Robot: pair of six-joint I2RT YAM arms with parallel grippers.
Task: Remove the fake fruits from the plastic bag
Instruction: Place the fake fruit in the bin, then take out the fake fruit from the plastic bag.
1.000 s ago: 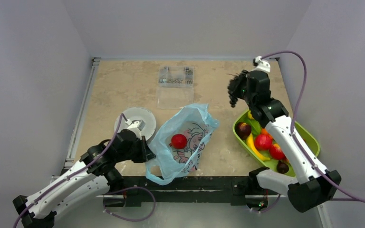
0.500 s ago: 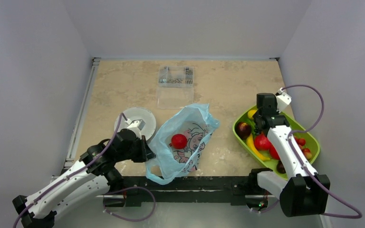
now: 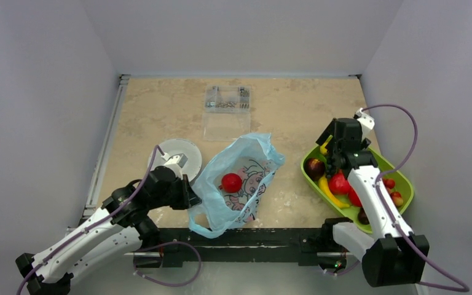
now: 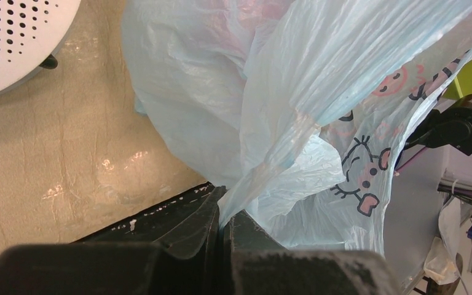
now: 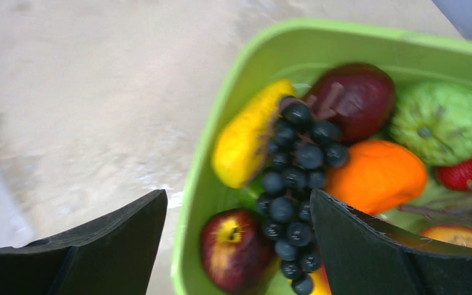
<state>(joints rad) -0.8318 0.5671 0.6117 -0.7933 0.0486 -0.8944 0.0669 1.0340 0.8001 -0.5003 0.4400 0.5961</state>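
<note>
While the left tool (image 4: 223, 216) clamps the plastic bag (image 4: 295, 80) by its rim, a red apple (image 3: 232, 182) lies inside just ahead, a white disc (image 4: 12, 43) near that tool; the right tool (image 5: 239, 243) hangs spread over grapes (image 5: 295, 178) in the green tray (image 5: 344, 34).

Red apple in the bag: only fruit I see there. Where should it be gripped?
Across its round sides, from straight above: the apple lies exposed in the upturned mouth of the bag, its near edge pinched by the left gripper.
</note>
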